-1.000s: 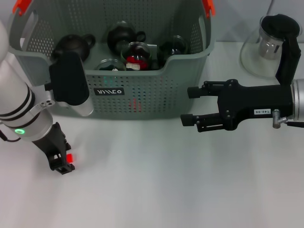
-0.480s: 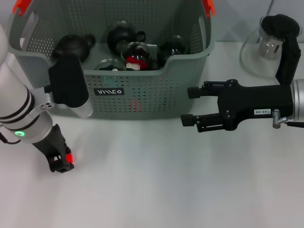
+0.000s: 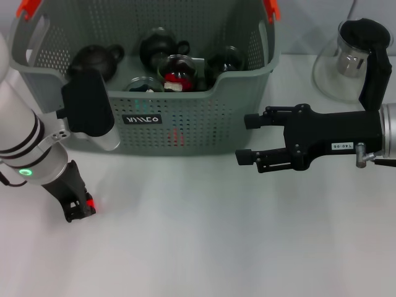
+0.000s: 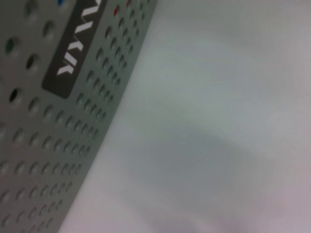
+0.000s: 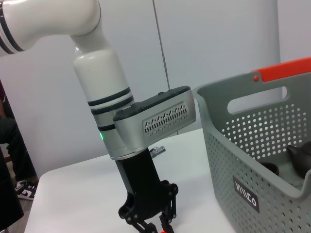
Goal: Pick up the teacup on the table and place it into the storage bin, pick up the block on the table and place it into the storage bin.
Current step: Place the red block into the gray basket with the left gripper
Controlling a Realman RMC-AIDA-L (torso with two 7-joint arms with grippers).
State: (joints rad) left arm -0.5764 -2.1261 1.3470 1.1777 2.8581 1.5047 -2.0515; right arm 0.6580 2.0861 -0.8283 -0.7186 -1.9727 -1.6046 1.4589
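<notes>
Two pincers flank the storage bin (image 3: pixel 185 117): left pincer (image 3: pixel 80 208) down on the tabletop (image 3: pixel 216 247), closed on a red block (image 3: pixel 90 203); right pincer (image 3: pixel 242 138) open, empty.

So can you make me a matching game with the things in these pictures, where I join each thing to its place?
Things:
1. large grey perforated plastic storage bin
2. small red block
3. dark round teapot
4. clear glass pitcher with black lid

Places:
A. inside the bin
B. on the table at the far right
C. at the tip of the left pincer, low over the table
D. in the middle at the back of the table

Pairs: 1-D, 2-C, 3-A, 4-B
</notes>
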